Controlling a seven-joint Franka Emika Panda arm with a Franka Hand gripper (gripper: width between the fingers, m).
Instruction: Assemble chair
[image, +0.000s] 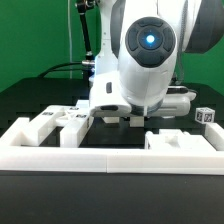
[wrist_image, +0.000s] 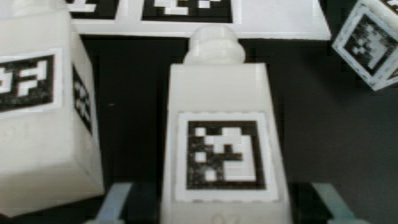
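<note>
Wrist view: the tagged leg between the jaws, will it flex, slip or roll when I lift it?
Probably stiff: the leg looks like a thick, blocky plastic piece, so flex is unlikely. The jaws stand against its flat, matte sides, which should hold with little slipping. Its squared faces make rolling unlikely if it drops, though the narrow peg at its end may be the weakest spot.

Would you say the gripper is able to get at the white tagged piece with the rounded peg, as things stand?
Probably yes: the tagged piece sits between the fingers of the gripper, which look closed on it; the neighbouring white block stands apart, across a dark gap.
</note>
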